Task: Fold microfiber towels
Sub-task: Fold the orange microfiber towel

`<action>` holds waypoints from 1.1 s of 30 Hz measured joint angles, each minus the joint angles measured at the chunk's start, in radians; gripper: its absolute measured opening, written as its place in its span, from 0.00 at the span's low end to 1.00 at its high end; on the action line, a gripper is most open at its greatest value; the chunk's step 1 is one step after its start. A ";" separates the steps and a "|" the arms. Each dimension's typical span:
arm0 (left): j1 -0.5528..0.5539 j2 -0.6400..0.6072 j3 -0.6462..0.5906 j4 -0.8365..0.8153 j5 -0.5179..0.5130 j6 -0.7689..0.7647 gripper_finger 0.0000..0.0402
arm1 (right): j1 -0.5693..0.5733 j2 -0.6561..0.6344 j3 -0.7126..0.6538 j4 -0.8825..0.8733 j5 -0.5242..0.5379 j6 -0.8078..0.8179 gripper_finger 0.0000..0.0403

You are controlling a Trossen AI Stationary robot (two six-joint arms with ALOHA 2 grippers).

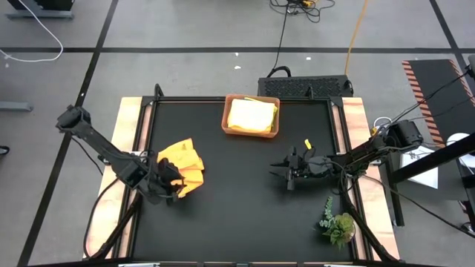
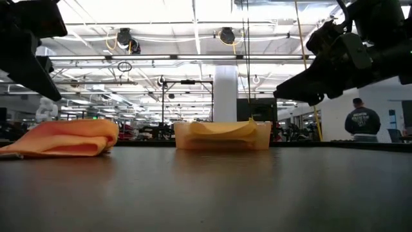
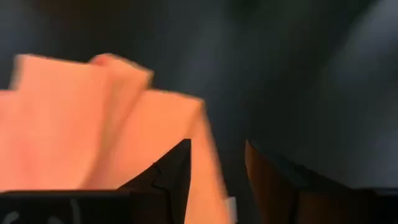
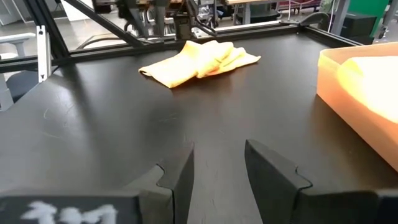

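Orange towel (image 1: 184, 167) on the left half of the black table (image 1: 237, 215), loosely folded, layers uneven, corners splayed toward the table's centre. Low view: soft rounded fold edge, lying flat (image 2: 67, 138). Left wrist view: several stacked flaps, pale orange, blurred (image 3: 93, 124). Right wrist view: same cloth well across the mat, rumpled, one flap trailing (image 4: 199, 62).

Yellow towel (image 1: 251, 116) folded flat inside the terracotta-brown tray (image 1: 225, 119) at the table's far edge, centre. Pale top face, a brighter yellow edge peeking out on one side. Low view: its folded edge rising just above the tray wall (image 2: 222, 129).

Left gripper (image 1: 165, 184) right at the orange towel's near-left edge, over it or touching, cannot tell which. Fingers (image 3: 177, 171) parted, orange cloth seen in part of the gap between them.

Right gripper (image 1: 280, 172) on the right half, well apart from both towels, raised off the table in the low view (image 2: 293, 93). Fingers (image 4: 180, 171) parted, released, bare mat between them.

Small green plant sprig (image 1: 338, 222) near the front right corner, clear of both arms.

Person (image 2: 362, 121) standing in the room beyond, far right.
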 joint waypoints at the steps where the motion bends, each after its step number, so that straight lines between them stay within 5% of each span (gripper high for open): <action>1: 0.004 0.000 0.014 -0.053 -0.005 -0.015 0.38 | 0.000 0.000 0.000 -0.003 0.000 0.000 0.33; 8: 0.050 -0.001 0.045 -0.424 -0.032 -0.308 0.38 | 0.000 0.000 0.000 -0.007 0.000 0.000 0.33; 18: 0.073 0.000 -0.107 -0.291 0.086 -0.290 0.38 | 0.000 0.000 0.000 0.004 -0.005 0.000 0.33; 28: 0.073 0.000 -0.129 -0.280 0.117 -0.336 0.38 | 0.000 0.000 0.000 0.008 -0.006 0.003 0.33; 33: 0.073 0.001 -0.129 -0.121 0.123 -0.208 0.38 | 0.000 0.000 0.000 0.008 -0.006 0.003 0.33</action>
